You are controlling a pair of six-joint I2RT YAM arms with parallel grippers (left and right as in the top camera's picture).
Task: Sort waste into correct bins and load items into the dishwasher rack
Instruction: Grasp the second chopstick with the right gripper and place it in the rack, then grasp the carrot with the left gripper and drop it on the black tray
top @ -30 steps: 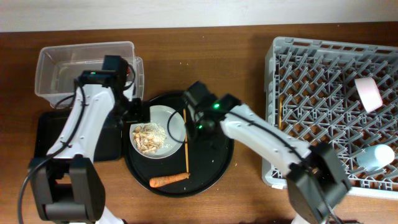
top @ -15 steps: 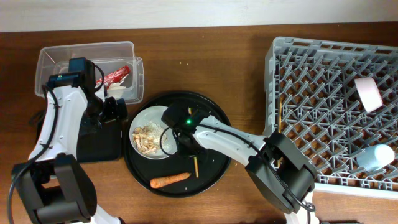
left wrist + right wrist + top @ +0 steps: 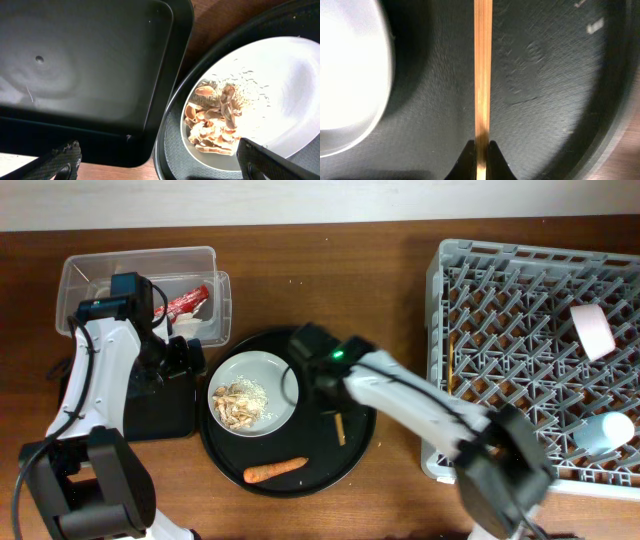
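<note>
My right gripper [image 3: 328,395] [image 3: 481,150] is shut on a thin wooden chopstick [image 3: 482,75] over the round black serving tray; the stick's end shows in the overhead view [image 3: 340,428]. The pale plate [image 3: 270,375] [image 3: 280,75] holds beige food scraps [image 3: 238,402] [image 3: 212,122]. My left gripper [image 3: 185,360] [image 3: 165,162] is open and empty over the edge between the flat black tray [image 3: 150,410] [image 3: 85,75] and the plate. A carrot [image 3: 273,470] lies on the serving tray. The clear tub [image 3: 100,280] holds the red wrapper [image 3: 186,302] and a white tissue [image 3: 203,326]. The grey rack [image 3: 520,310] holds a second chopstick [image 3: 451,360], a bowl [image 3: 592,330] and a light-blue cup [image 3: 605,432].
The large round black serving tray [image 3: 355,450] [image 3: 545,100] sits between the bins and the rack, with the plate's rim [image 3: 350,75] left of the held chopstick. Brown tabletop [image 3: 400,290] lies between the serving tray and the rack.
My right gripper has closed on the chopstick and shifted it right across the serving tray. My left arm swung from the plate to the black tray a second ago and has since stayed still.
</note>
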